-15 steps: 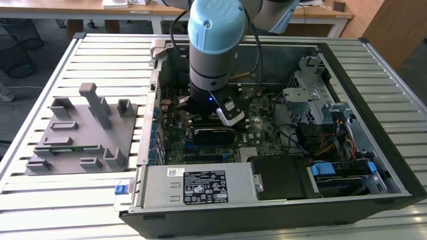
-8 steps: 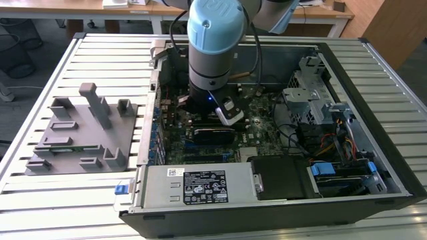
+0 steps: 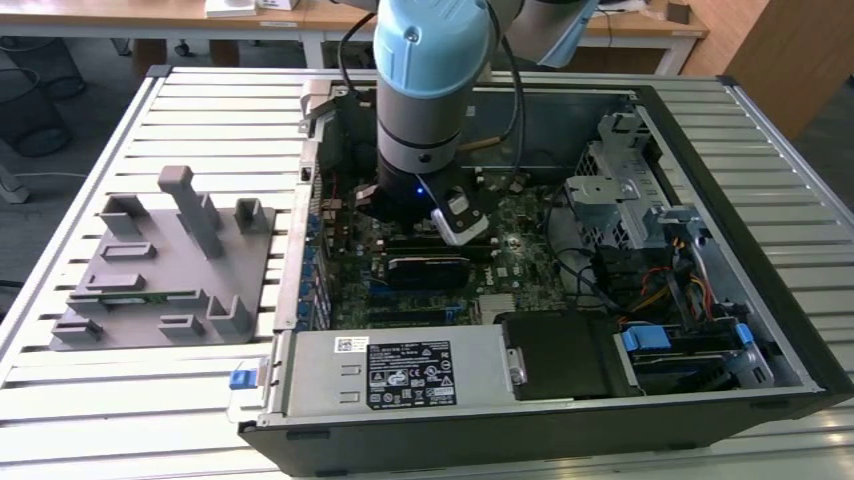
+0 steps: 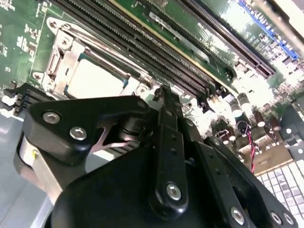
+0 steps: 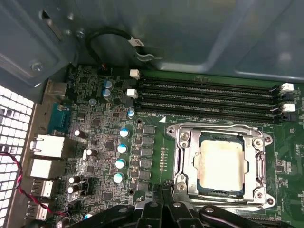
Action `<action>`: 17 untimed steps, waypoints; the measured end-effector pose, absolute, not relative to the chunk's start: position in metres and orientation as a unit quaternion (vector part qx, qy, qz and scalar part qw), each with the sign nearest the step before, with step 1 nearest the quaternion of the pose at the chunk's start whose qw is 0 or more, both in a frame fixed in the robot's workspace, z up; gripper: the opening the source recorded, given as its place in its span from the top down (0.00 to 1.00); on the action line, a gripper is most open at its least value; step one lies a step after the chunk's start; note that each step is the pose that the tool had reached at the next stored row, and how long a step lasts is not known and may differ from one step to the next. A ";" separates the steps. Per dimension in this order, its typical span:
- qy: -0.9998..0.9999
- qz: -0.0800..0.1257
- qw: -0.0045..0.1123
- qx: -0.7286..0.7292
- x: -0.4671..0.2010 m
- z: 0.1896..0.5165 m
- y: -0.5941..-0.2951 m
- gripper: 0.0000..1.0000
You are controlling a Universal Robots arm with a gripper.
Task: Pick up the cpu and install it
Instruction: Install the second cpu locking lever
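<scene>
- The cpu [image 5: 221,164] lies flat in the metal socket frame [image 5: 183,164] on the green motherboard [image 5: 99,137]; in the second wrist view the cpu [image 4: 95,78] also sits inside this frame.
- The gripper [image 5: 164,187] hangs just above the board, close beside the edge of the socket frame, and does not touch the cpu.
- Its fingers [image 4: 166,102] meet at a narrow tip with nothing between them.
- 4 long black memory slots [image 5: 209,97] run beside the socket frame.
- In the exterior view the arm [image 3: 424,100] reaches down into the open computer case [image 3: 747,250], which lies on a slatted bench [image 3: 200,110].
- A grey fixture plate [image 3: 160,265] sits on the bench, beside the case at the exterior view's left.
</scene>
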State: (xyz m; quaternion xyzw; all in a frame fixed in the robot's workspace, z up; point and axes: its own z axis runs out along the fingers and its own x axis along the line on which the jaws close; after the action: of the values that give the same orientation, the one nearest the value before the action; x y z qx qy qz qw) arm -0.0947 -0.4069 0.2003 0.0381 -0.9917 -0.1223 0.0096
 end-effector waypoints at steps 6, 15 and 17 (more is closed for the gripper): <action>-0.992 -0.122 0.008 0.038 -0.095 0.205 -0.407 0.89; -0.992 -0.124 0.008 0.038 -0.095 0.219 -0.407 0.89; -0.992 -0.124 0.008 0.038 -0.095 0.222 -0.407 0.89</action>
State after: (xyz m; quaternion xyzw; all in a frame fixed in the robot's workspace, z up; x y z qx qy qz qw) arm -0.0947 -0.4067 0.2221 0.0383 -0.9916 -0.1237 0.0076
